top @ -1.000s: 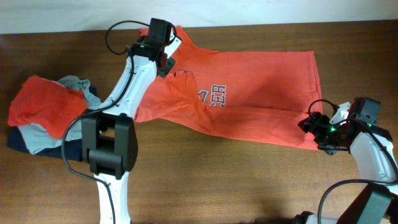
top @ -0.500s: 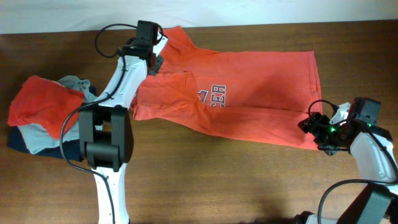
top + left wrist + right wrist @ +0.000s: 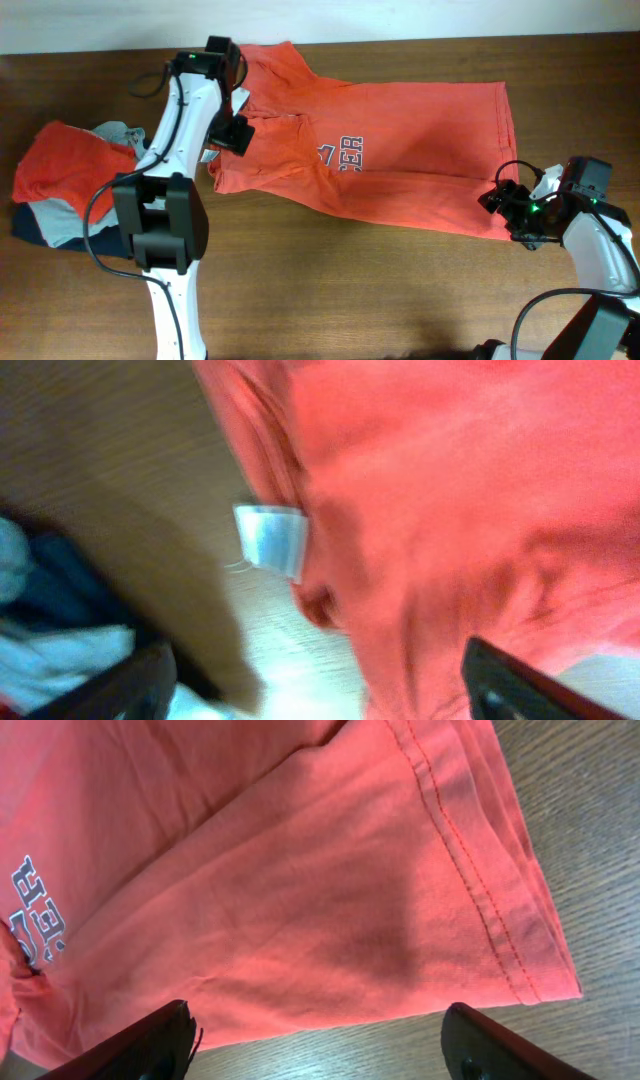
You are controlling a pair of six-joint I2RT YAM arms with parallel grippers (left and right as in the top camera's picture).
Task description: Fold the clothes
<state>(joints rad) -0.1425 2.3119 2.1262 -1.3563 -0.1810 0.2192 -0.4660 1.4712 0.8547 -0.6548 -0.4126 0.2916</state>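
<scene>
T-shirt [image 3: 420,140]: orange-red soft knit, laid flat across the middle of the tabletop [image 3: 400,300] towards the far edge. Collar end points at the left edge, hem [image 3: 470,890] at the right edge. It's lying partly doubled over, with long diagonal creases along the near side. The hem has a double row of stitching and its layers are stacked at the near-right corner of the shirt. The white-and-dark lettering [image 3: 345,155] is half tucked into a crease. One sleeve [image 3: 270,55] sticks out towards the far edge. The white neck tag [image 3: 270,540] is a small rectangle poking off the collar edge; the left wrist view is blurred.

My left gripper [image 3: 236,130] is over the collar end with the fingers wide apart and nothing between them. My right gripper [image 3: 315,1010] hangs over the near-right hem corner, fingers apart, fabric lying loose beneath, not pinched.

At the left edge there's a crumpled pile [image 3: 60,190]: orange-red piece on top, grey-blue and navy under it. It's apart from the shirt.

My left arm [image 3: 175,130] runs between the pile and the shirt and covers part of the collar in the overhead view. Tabletop is dark wood grain.
</scene>
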